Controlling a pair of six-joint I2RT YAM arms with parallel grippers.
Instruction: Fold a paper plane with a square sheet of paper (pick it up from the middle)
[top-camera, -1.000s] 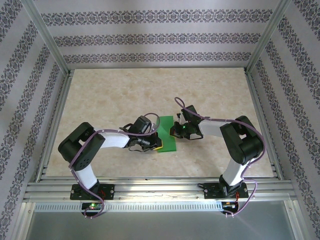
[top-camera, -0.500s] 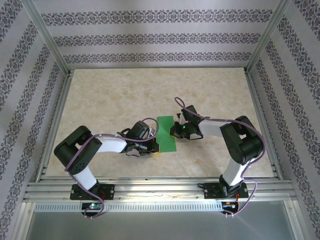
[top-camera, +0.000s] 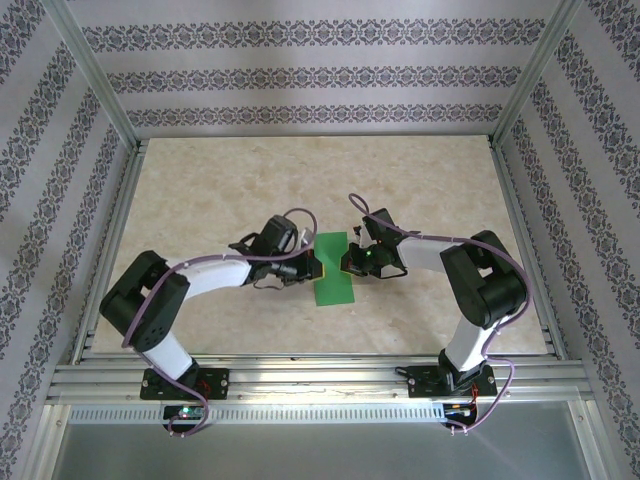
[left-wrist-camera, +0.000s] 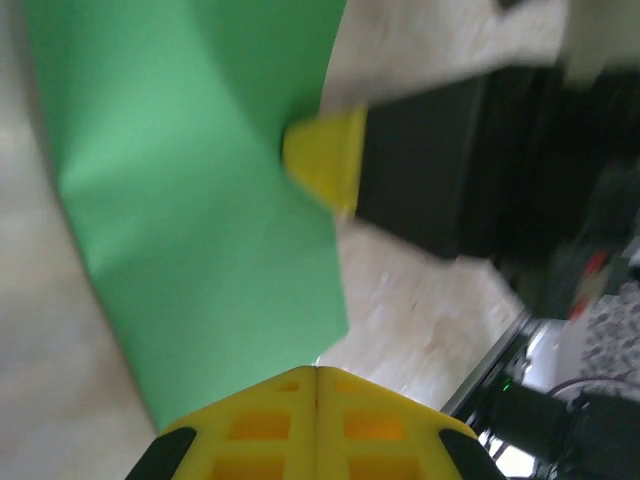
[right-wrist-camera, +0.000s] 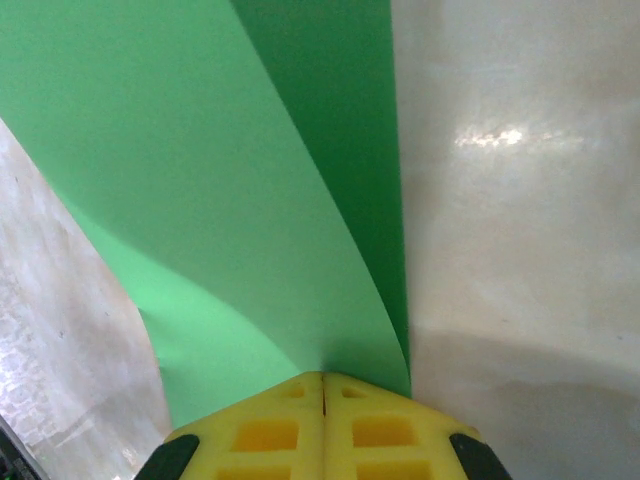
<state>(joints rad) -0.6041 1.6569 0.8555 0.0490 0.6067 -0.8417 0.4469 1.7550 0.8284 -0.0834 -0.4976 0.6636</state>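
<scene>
The square sheet of paper (top-camera: 334, 285) lies mid-table, bright green and folded into a narrow strip running away from me. My left gripper (top-camera: 314, 268) is shut at the strip's left edge. In the left wrist view its tips (left-wrist-camera: 316, 370) sit beside a corner of the paper (left-wrist-camera: 200, 200), with a yellow fingertip (left-wrist-camera: 325, 165) of the other gripper beyond. My right gripper (top-camera: 350, 262) is shut at the strip's right side. In its wrist view the closed tips (right-wrist-camera: 323, 375) bear on the paper (right-wrist-camera: 220, 180), whose upper layer bulges above a darker fold.
The marble-patterned tabletop (top-camera: 220, 190) stretches around the paper on all sides. An aluminium rail (top-camera: 320, 375) runs along the near edge by the arm bases. Patterned walls and frame posts (top-camera: 100, 90) close in the back and sides.
My left gripper has slid from the paper's near end farther up its left edge, the arm stretching out. The green strip looks about as wide as before. The right arm has stayed put.
</scene>
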